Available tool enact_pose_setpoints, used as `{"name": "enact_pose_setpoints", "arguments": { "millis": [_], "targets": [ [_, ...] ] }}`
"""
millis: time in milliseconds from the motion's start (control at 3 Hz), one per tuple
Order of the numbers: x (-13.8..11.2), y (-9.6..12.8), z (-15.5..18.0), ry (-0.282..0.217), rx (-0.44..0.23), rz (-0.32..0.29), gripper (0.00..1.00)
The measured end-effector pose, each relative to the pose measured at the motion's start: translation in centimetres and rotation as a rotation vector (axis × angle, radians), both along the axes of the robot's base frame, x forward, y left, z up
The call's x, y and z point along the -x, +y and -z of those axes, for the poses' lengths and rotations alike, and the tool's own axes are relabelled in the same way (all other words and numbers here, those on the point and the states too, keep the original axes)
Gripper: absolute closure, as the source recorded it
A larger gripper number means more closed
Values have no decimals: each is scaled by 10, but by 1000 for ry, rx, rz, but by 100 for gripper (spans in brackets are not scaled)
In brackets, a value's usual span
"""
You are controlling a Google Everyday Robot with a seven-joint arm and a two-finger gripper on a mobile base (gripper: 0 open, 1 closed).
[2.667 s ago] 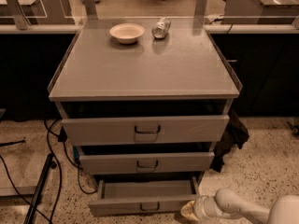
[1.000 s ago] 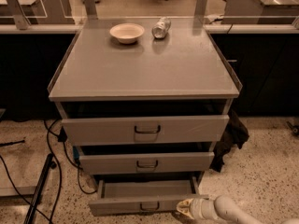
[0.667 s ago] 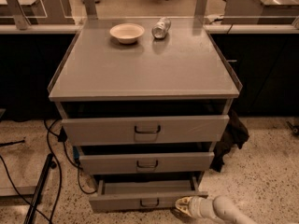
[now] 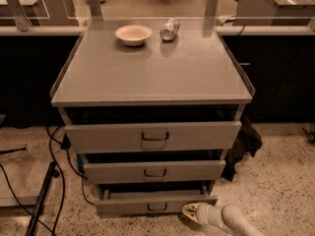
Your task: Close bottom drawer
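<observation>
Grey cabinet (image 4: 152,77) stands on a speckled floor (image 4: 283,181), all three drawers pulled partly out. Bottom drawer (image 4: 123,205) is the lowest one, slim front panel, small dark loop handle (image 4: 157,208) at its middle; it is open, a dark gap showing above its front. Middle drawer (image 4: 197,170) and top drawer (image 4: 98,136) sit above it, each also ajar. Gripper (image 4: 192,211) is low at the right end of the bottom drawer's front, just beside the panel's lower right corner; contact cannot be told, and whether it is spread or closed cannot be told either. Its pale arm (image 4: 238,223) runs off the bottom right of the view. On the cabinet top, near the back edge, a pale bowl (image 4: 133,34) sits beside a tipped silver can (image 4: 170,29). Dark cables (image 4: 55,154) hang at the cabinet's left side, a dark cloth (image 4: 244,142) at its right.
</observation>
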State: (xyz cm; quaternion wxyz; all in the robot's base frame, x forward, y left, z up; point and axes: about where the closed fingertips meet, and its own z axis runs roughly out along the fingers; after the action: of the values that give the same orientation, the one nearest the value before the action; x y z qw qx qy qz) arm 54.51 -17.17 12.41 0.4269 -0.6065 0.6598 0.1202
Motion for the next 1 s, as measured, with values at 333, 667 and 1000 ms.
{"name": "enact_pose_setpoints", "arguments": {
  "millis": [333,667,1000],
  "targets": [
    [-14,0,5,-36,-2,12,100],
    [-29,-2,9,-65,-16,43,100],
    [-53,0,15,-104,-45,81,100]
  ]
}}
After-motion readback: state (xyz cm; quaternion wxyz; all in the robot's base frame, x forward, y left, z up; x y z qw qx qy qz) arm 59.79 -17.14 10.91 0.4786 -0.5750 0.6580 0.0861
